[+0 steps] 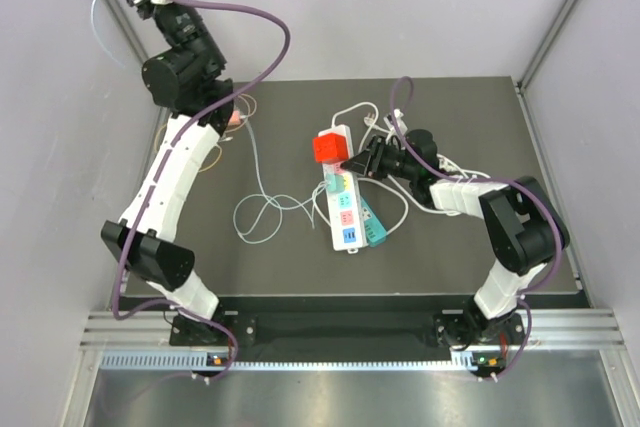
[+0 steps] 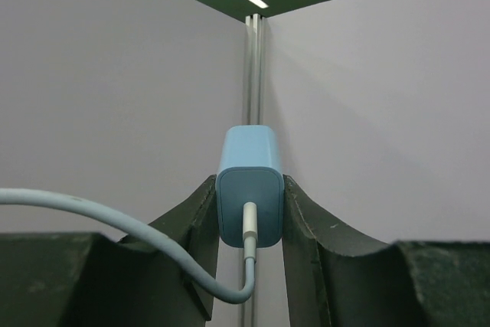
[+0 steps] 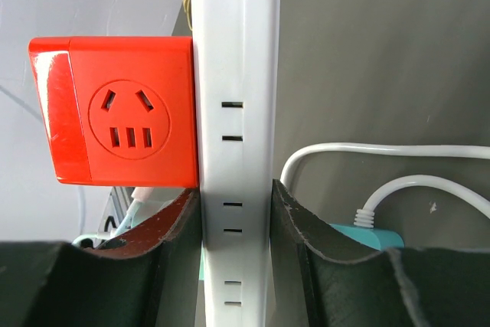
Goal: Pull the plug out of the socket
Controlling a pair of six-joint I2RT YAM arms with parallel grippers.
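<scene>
The plug [image 2: 249,181] is a light blue charger block with a pale cable [image 2: 92,216] trailing from its back. My left gripper [image 2: 249,189] is shut on its two sides and holds it high in the air, facing the enclosure's corner, clear of the socket. The socket is a white power strip [image 1: 341,202] held up above the dark table. My right gripper [image 1: 372,160] is shut across the strip's narrow body [image 3: 236,112], one finger [image 3: 164,220] on the socket face and one on the underside. A red cube adapter [image 3: 122,120] sits plugged into the strip just beyond the fingers.
White cords [image 3: 383,151] and a teal block [image 1: 373,224] lie beside the strip, on the right arm's side. The plug's thin cable loops [image 1: 260,212] on the table left of the strip. Purple walls and metal posts [image 2: 255,74] enclose the workspace.
</scene>
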